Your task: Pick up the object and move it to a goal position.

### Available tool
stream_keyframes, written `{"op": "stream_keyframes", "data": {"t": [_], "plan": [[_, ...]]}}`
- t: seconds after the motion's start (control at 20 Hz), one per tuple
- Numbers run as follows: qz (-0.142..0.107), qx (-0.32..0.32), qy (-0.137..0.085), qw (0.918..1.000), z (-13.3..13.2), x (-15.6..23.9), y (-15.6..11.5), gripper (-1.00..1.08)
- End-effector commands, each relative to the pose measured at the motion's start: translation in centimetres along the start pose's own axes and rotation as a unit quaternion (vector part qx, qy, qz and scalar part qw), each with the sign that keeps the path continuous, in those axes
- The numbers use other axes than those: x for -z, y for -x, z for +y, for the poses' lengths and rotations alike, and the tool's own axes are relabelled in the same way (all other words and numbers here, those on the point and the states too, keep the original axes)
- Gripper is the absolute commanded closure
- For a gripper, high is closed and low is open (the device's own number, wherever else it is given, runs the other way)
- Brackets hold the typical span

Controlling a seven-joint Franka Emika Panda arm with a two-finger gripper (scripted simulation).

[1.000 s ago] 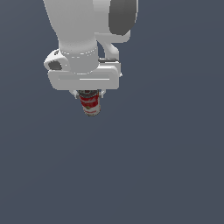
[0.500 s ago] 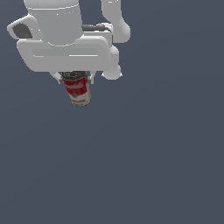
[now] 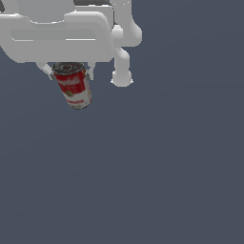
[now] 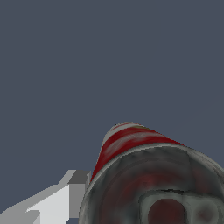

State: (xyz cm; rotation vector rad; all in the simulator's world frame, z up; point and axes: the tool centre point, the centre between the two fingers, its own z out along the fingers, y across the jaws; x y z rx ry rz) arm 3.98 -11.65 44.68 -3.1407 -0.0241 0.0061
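Since a second ago I see the gripper (image 3: pixel 68 71) has carried the soup can (image 3: pixel 73 86) toward the exterior view's left and nearer that camera, so both look larger. The can still hangs tilted, its base swung toward the exterior view's right.

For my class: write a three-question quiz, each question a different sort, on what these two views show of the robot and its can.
1. True or false: the soup can hangs perfectly upright under the hand.
2. Multiple choice: the can's label is (A) red above, white below; (B) all blue; (C) green and yellow.
3. Fill in: in the wrist view, the can's dark metal ____ faces the camera.

Key: 1 false, it is tilted; 2 A; 3 lid.
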Motion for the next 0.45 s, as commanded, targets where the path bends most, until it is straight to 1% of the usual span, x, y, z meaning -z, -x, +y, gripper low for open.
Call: {"op": "stream_keyframes", "data": {"t": [0.0, 0.4], "plan": [[0.002, 0.0, 0.0, 1.0, 0.18, 0.79, -0.16, 1.08], [0.002, 0.0, 0.0, 1.0, 0.4, 1.44, -0.37, 1.08]]}}
